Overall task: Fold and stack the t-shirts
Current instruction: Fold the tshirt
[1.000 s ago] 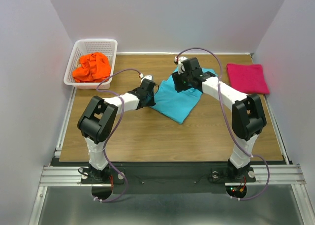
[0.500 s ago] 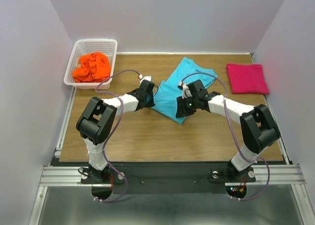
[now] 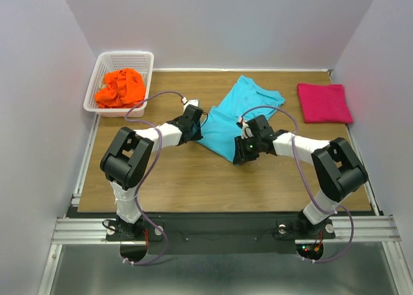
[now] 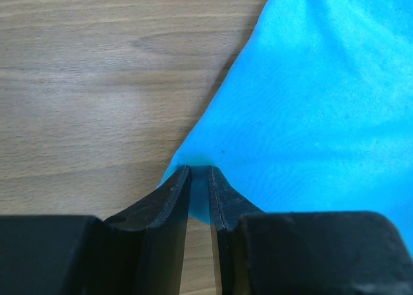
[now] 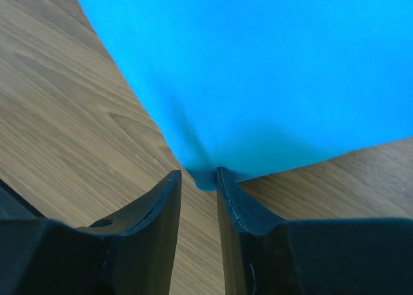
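Tabletop [image 3: 181, 179] | left gripper [image 4: 200, 171], right gripper [image 5: 199, 175] cover pinched turquoise t-shirt [image 3: 242, 104] corners

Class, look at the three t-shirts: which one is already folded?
The pink shirt, a neat flat rectangle at far right. The blue shirt lies spread out in the middle; the orange shirt is crumpled in the basket.
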Controlling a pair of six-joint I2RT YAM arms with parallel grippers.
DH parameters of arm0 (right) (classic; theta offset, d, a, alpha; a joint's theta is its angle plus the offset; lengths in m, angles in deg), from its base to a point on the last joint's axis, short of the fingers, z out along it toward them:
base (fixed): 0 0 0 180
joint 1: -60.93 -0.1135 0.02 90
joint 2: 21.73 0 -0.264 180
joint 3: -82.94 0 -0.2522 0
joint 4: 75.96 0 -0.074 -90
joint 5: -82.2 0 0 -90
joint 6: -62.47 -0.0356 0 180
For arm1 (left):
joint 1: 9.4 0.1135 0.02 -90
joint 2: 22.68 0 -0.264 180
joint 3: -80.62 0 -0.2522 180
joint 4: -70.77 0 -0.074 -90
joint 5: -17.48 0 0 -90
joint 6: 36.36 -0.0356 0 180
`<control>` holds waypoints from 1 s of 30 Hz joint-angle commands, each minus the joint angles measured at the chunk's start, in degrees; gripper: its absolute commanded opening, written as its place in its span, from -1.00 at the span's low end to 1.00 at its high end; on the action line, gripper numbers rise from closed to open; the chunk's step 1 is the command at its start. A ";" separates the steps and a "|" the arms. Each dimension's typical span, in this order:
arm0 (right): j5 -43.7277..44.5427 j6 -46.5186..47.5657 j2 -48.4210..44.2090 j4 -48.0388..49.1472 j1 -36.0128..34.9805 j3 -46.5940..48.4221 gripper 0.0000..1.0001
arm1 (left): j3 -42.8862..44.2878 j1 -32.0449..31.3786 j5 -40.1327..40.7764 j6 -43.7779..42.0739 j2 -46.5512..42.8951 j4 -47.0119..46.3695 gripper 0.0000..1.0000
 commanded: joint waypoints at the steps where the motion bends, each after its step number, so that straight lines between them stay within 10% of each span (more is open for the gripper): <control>1: 8.96 -1.20 -0.69 -6.08 -0.21 -3.19 -0.31 | 0.36 0.24 3.58 -1.79 1.62 6.63 -0.40; 12: 3.43 -3.66 -3.86 -12.68 -5.91 -3.62 -0.30 | -9.64 -0.11 -0.64 3.64 -6.97 12.08 -0.36; 13: 3.77 -7.32 -3.94 -14.07 -14.71 -3.72 -0.28 | -15.40 -0.03 -0.73 5.31 -12.38 12.70 -0.27; 22: 14.92 -6.14 -10.80 -20.76 -20.51 6.63 -0.10 | -16.34 0.24 4.45 9.80 -25.70 15.34 0.61; 30: 22.14 1.86 -9.75 -22.44 -22.09 12.98 0.09 | -20.20 1.03 7.35 17.53 -28.87 16.04 0.68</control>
